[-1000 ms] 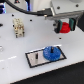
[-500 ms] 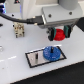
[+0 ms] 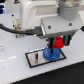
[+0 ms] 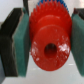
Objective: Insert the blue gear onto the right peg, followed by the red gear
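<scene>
In the exterior view, the gripper (image 3: 57, 44) hung over the grey plate (image 3: 34, 58), its fingers clamped on the red gear (image 3: 58, 43). The blue gear (image 3: 50, 53) lay on the plate just under it; the peg could be made out. In the wrist view, the red gear (image 4: 50, 40) sat squeezed between both pads (image 4: 22, 39), a sliver of blue gear (image 4: 56, 2) behind.

A robotics lab: white tabletop (image 3: 15, 72) with a framed peg plate (image 3: 36, 59).

The red gear (image 3: 58, 42), between the hand's (image 3: 56, 44) fingers, sits above the blue gear (image 3: 50, 53).
</scene>
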{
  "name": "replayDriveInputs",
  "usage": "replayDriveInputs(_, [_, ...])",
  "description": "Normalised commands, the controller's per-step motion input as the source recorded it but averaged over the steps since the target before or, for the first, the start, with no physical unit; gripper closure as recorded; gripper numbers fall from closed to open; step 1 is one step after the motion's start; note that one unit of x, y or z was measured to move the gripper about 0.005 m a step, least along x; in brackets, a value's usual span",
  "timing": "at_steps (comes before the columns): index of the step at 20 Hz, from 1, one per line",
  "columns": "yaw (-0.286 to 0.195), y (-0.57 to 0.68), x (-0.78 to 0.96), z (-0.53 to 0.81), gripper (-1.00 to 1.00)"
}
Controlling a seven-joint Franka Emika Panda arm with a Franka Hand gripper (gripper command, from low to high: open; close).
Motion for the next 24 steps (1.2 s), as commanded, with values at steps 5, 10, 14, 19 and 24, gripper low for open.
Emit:
replayDriveInputs(5, [0.000, -0.07, 0.09, -0.09, 1.00])
replayDriveInputs(10, [0.000, -0.01, 0.03, -0.04, 1.00])
replayDriveInputs(14, [0.000, 0.01, 0.04, -0.08, 1.00])
replayDriveInputs(19, [0.000, 0.01, 0.03, -0.09, 1.00])
replayDriveInputs(24, [0.000, 0.00, 0.01, 0.12, 1.00])
